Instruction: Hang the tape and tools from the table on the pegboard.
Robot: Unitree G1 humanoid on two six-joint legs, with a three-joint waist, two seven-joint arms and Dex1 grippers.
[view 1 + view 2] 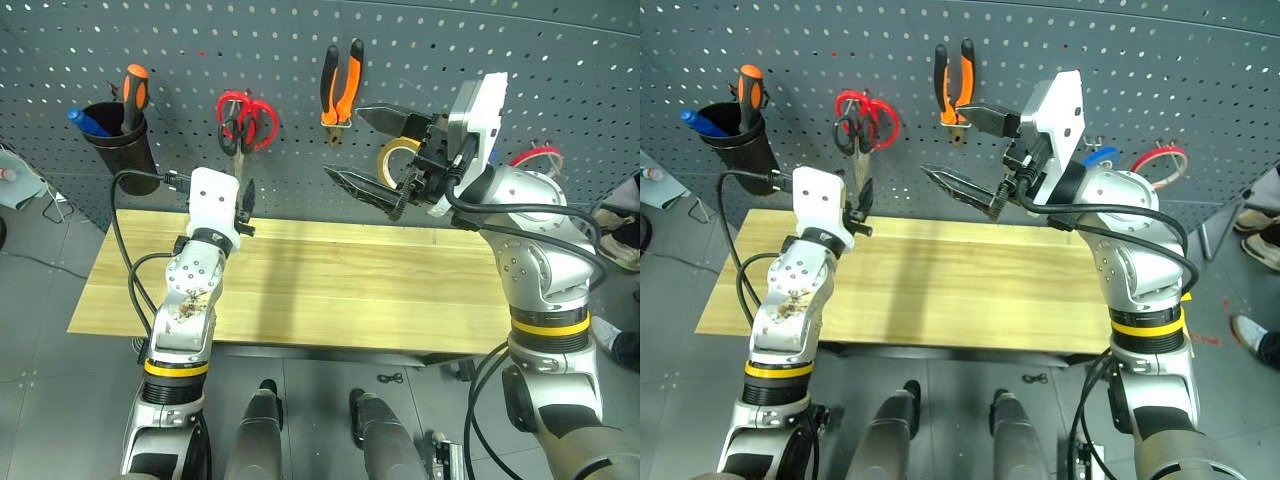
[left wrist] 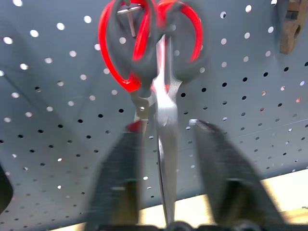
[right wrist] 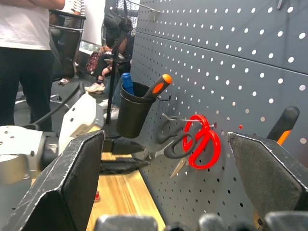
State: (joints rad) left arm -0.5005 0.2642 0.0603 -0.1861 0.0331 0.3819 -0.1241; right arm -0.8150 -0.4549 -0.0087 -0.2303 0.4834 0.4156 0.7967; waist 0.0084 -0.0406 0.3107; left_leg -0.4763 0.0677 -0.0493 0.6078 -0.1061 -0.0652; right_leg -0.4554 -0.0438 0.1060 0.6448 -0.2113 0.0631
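Observation:
On the pegboard, the black-handled scissors hang from a hook together with larger red-handled scissors. My left gripper is just below them, open, its fingers on either side of the hanging blades with a gap on each side. The orange-and-black pliers hang further right. My right gripper hovers open and empty in front of the board, partly covering the yellowish tape ring that hangs behind it. The wooden table lies below.
A black cup on the board's left holds an orange-and-black screwdriver and a blue item. A blue ring and a red ring hang at the right. People show beyond the left end of the table.

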